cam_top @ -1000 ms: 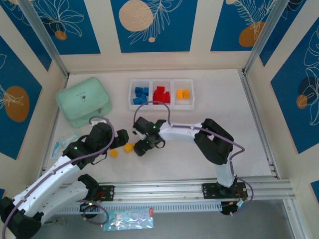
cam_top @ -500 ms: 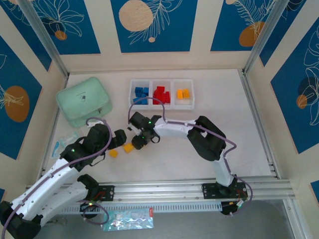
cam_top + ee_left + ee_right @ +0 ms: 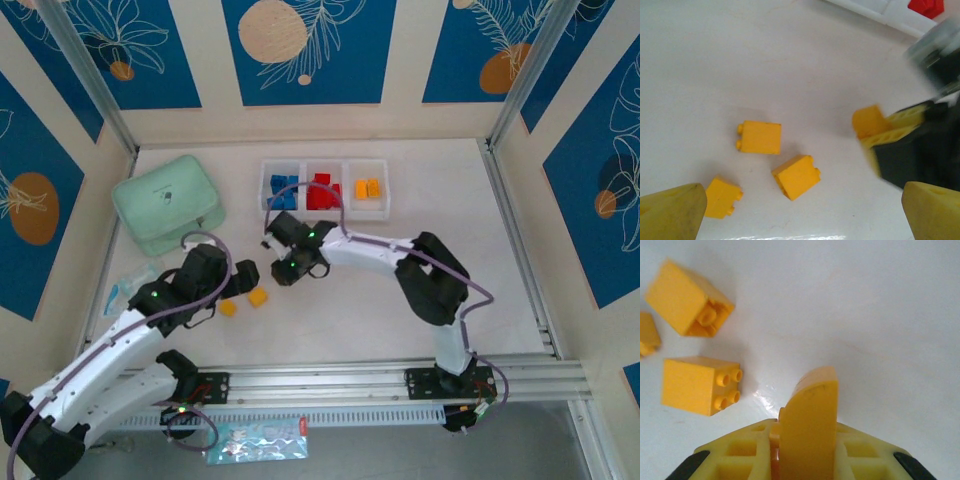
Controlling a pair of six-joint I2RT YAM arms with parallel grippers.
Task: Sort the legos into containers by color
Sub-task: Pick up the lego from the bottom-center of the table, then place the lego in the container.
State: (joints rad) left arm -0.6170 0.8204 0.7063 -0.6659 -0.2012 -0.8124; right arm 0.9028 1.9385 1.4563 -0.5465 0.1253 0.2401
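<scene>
Left wrist view: the right gripper point(image 3: 284, 272) is clamped on a yellow brick point(image 3: 869, 121), at two o'clock from the loose yellow bricks point(image 3: 760, 137) on the tabletop. The left gripper point(image 3: 800, 214) is spread wide. The pinch looks firm, so the brick should not slip before it reaches the tray point(image 3: 323, 214) at twelve o'clock.

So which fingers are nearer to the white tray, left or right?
Right. The right fingers, shut on a yellow brick, are in front of the tray, at its left end. The left fingers are open, farther off and further left, over three loose bricks.
</scene>
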